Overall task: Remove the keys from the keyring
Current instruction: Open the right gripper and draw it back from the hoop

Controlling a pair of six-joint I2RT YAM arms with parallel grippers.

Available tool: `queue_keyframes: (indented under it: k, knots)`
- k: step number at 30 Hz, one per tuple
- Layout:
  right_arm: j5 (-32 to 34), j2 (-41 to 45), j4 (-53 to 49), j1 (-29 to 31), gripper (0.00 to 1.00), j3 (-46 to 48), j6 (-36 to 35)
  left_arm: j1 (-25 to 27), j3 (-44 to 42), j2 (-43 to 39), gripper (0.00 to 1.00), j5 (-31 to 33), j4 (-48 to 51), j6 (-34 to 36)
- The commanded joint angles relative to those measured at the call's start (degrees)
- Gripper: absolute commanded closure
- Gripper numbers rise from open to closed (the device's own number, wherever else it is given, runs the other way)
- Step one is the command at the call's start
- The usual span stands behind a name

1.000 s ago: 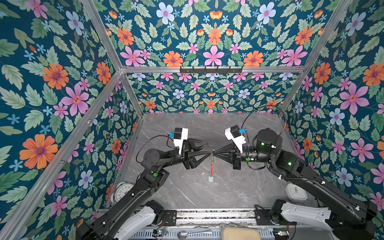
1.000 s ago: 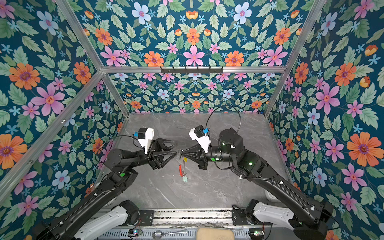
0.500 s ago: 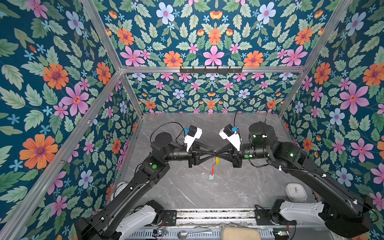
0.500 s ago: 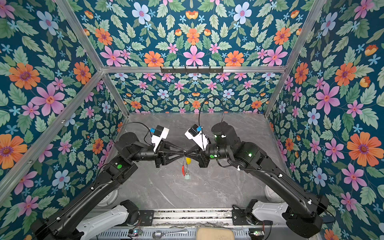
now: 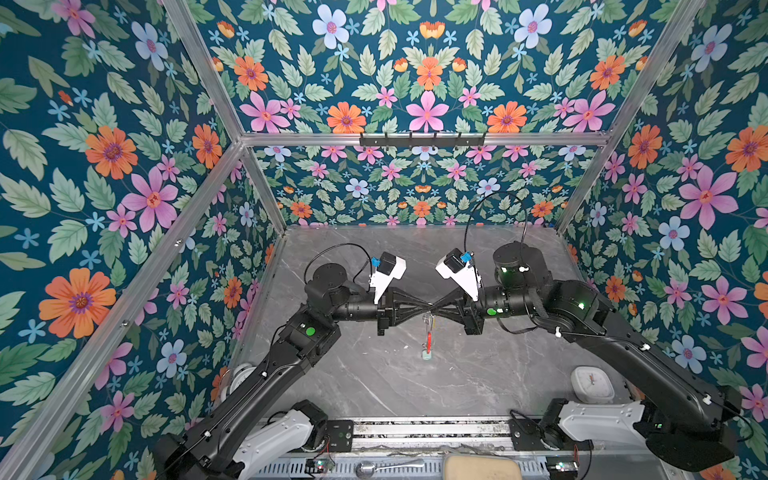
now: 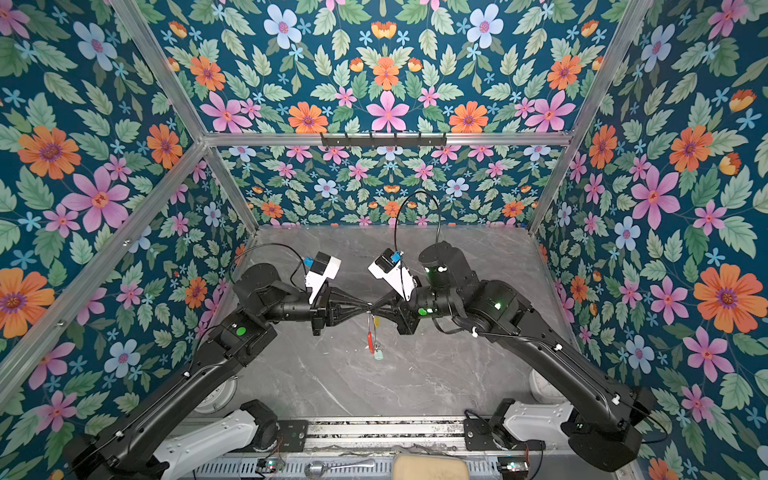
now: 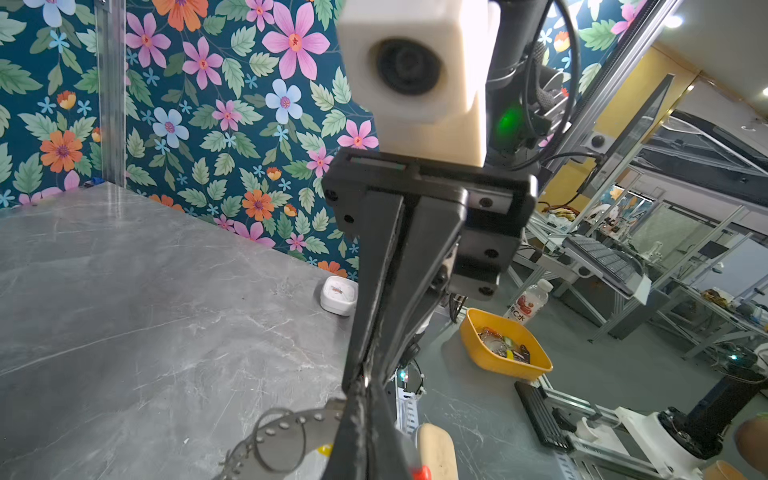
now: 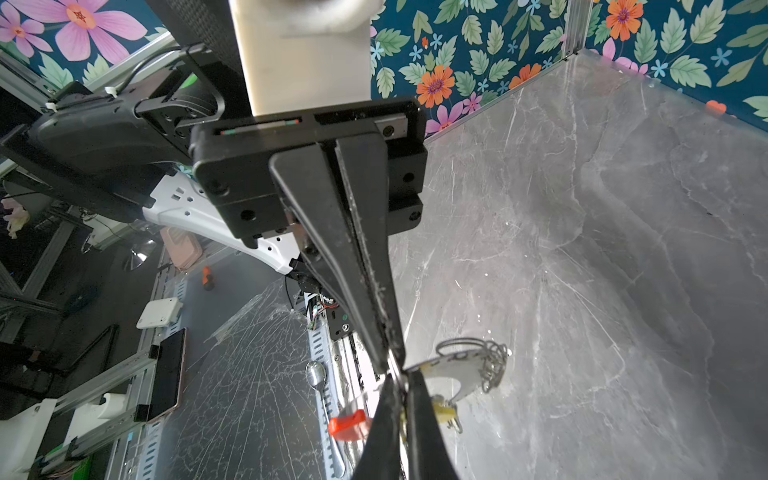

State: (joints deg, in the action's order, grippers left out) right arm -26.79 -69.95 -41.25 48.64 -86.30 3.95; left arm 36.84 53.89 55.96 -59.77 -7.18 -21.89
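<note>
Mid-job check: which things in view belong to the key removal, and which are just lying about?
Job:
- keyring, hanging where left gripper and right gripper meet
- yellow-tagged key
- mint-tagged key

Lying about:
- white square clock
- spoon on the front rail
- yellow bin, off the table

Thin grey metal keyring [image 8: 461, 374], glossy red plastic sleeve [image 8: 347, 424], polished grey marble-look tabletop [image 5: 374, 374]

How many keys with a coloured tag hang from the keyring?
2. The key with the yellow tag hangs near the top of the keyring; the key with the mint tag hangs at its lowest point. More may be hidden.
</note>
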Motion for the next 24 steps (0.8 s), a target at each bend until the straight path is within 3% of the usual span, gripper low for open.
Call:
queue_keyframes:
  k: [1, 2, 6, 8, 14, 20, 24]
  knots:
    - [2.3, 0.2, 1.6, 0.1, 1.00, 0.3, -0.3, 0.1, -1.2, -0.6, 1.00, -1.1, -8.0, -3.3]
    - [2.8, 0.7, 2.6, 0.1, 0.98, 1.0, -0.3, 0.1, -1.8, -0.7, 1.00, -0.9, -9.5, -4.0]
    - [3.2, 6.1, 11.7, 0.1, 0.63, 7.4, 0.2, 0.1, -3.3, -1.5, 1.00, 0.0, -12.2, -4.6]
    - [2.6, 9.6, 18.0, 0.1, 0.55, 11.6, 0.7, 0.1, -3.8, -1.8, 1.00, 0.4, -13.0, -4.7]
    - [2.7, 16.6, 33.8, 0.1, 0.50, 22.9, 2.1, 0.1, -5.7, -2.8, 1.00, 0.9, -18.0, -7.3]
    - [-0.7, 16.1, 36.6, 0.1, 0.49, 25.7, 2.2, 0.1, -7.0, -3.1, 1.00, 0.5, -22.1, -9.9]
    - [-2.4, 15.5, 36.3, 0.1, 0.57, 25.7, 1.7, 0.2, -7.2, -3.1, 1.00, 0.4, -22.5, -10.2]
